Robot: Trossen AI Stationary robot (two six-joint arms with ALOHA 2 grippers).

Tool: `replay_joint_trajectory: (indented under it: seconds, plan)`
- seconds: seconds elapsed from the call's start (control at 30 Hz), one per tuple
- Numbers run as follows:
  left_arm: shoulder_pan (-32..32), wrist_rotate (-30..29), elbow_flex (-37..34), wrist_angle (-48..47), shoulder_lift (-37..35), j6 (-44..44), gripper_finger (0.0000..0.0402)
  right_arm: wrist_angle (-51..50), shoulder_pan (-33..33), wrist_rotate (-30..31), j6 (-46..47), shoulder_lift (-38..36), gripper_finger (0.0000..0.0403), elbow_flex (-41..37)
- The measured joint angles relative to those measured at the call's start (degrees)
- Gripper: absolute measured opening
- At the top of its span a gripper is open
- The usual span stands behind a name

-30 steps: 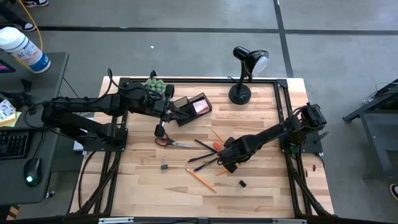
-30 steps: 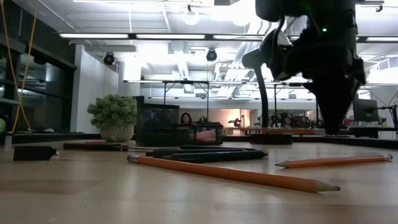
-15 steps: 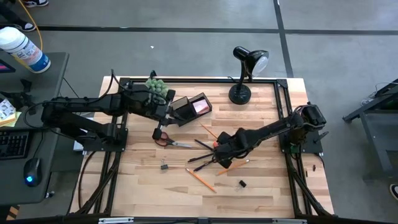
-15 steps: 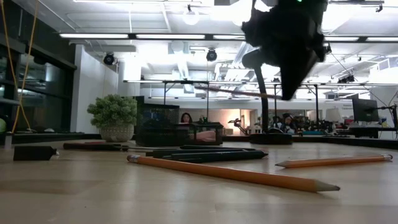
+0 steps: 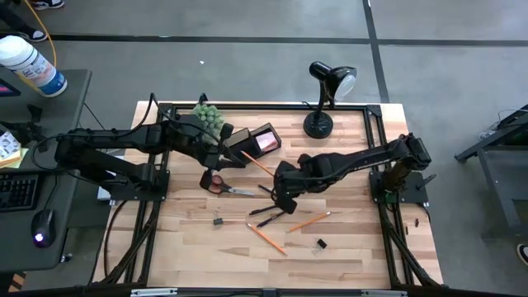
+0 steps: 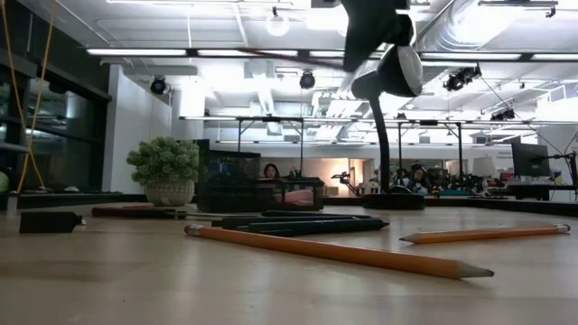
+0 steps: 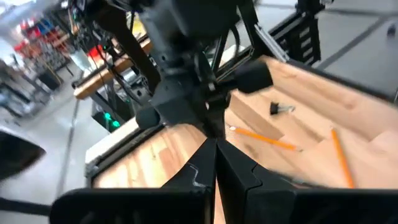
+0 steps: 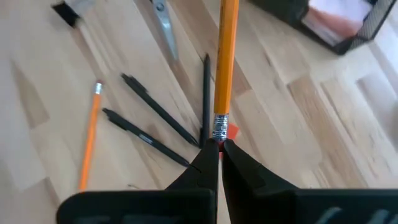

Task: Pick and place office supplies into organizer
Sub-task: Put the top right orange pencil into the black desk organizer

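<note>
Plainly, no readable writing or brand shows on anything here. The right gripper [image 8: 219,155] is raised over the middle of the light wooden table [image 5: 355,256], its fingers pinching the eraser end of a long orange wooden pencil [image 8: 225,59] that points toward the small black mesh organizer [image 5: 256,142], where a pink sticky-note pad [image 5: 266,141] lies inside. The left gripper [image 7: 216,163], pressed together, reaches beside the organizer above the red-handled scissors [image 5: 221,186].
</note>
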Motion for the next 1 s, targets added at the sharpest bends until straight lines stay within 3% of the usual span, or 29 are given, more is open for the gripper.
replay_joint_trajectory:
  seconds: [0.1, 0.27, 0.4, 0.63, 0.8, 1.0]
  plan:
    - [0.0, -0.8, 0.0, -0.11, 0.0, 4.86, 0.0001, -0.63, -0.57, -0.69, -0.7, 0.0, 0.0, 2.23]
    - [-0.04, -8.87, 0.0, -1.83, 0.0, 12.27, 0.0015, -1.07, -1.01, -0.73, -0.95, 0.0, 0.0, 4.18]
    - [0.0, -13.56, 0.0, -2.86, 0.0, 14.27, 0.0061, -1.44, -1.05, -0.82, -0.82, 0.0, 0.0, 4.39]
    - [-1.73, -16.29, 3.0, -9.84, 0.47, 16.53, 0.0162, -1.54, -2.77, -2.59, -0.56, 0.0, 0.0, 4.38]
    - [-6.06, -28.79, 5.98, -14.15, 0.97, 22.93, 0.0207, -1.31, -4.63, -5.56, -0.78, 0.0, 0.0, 4.38]
    - [-10.04, -42.12, 7.24, -17.05, 2.87, 30.26, 0.0222, 0.41, -6.06, -11.24, -0.24, 0.0, 0.0, 4.38]
